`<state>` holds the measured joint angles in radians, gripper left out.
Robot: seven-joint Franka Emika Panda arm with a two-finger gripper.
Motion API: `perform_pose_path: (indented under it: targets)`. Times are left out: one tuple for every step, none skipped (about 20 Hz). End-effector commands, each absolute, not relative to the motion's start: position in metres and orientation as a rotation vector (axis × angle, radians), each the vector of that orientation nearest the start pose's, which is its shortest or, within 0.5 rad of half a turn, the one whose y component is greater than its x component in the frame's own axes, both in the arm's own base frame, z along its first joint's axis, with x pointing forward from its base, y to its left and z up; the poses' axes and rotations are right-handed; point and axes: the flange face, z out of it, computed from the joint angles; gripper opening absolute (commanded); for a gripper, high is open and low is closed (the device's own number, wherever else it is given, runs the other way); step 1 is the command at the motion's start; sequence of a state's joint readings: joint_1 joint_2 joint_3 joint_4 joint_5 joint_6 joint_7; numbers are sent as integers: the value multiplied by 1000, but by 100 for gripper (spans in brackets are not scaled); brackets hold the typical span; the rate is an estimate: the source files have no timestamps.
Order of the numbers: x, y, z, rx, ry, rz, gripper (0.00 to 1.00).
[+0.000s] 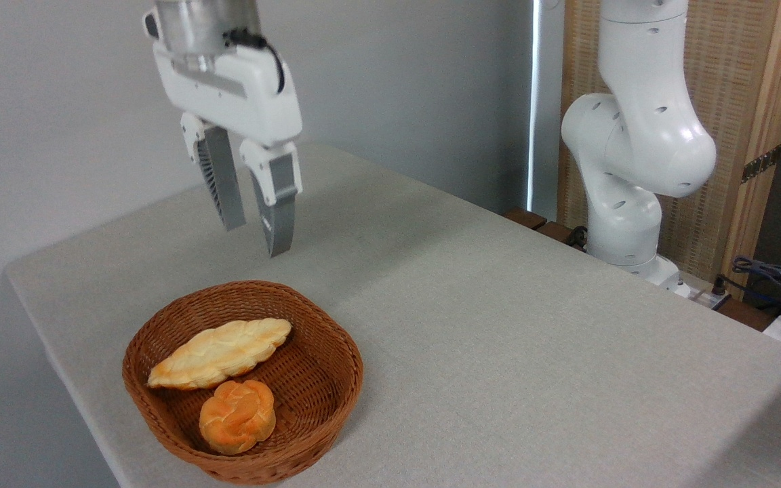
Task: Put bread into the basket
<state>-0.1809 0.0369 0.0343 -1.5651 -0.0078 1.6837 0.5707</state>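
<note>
One basket, two items in it: one bread bun at the near side, lobed top up, round so no real long axis, touching one long braided loaf lying behind it, long axis running near-left to far-right. One gripper hangs above the basket's far rim, clear of it, fingers apart and empty, pointing down with a slight tilt. Nothing blocks the basket; table otherwise bare cloth, arm base far right.

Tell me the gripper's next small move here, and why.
Probably rise further and pull away. The bun lies inside the basket beside the long loaf, and the gripper hangs open and empty above the rim, so nothing seems left to place.
</note>
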Motion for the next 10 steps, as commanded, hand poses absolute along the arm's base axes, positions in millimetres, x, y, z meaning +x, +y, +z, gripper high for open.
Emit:
perform_pose_path:
  targets:
    - [561, -88, 619, -2936, 1099, -82, 100]
    - [561, -90, 618, -2936, 1101, -77, 100]
    - [560, -90, 619, -2936, 1101, -75, 100]
    - [560, -90, 618, -2937, 1101, -72, 100]
    - [560, -90, 619, -2935, 1104, -75, 100]
    - [561, -86, 619, -2939, 1095, -75, 100]
    - [560, -86, 620, -2939, 1092, -77, 100]
    - [561, -86, 619, -2940, 1092, -72, 100]
    - [560, -86, 619, -2941, 1090, -70, 100]
    - [559, -86, 618, -2942, 1091, -53, 100]
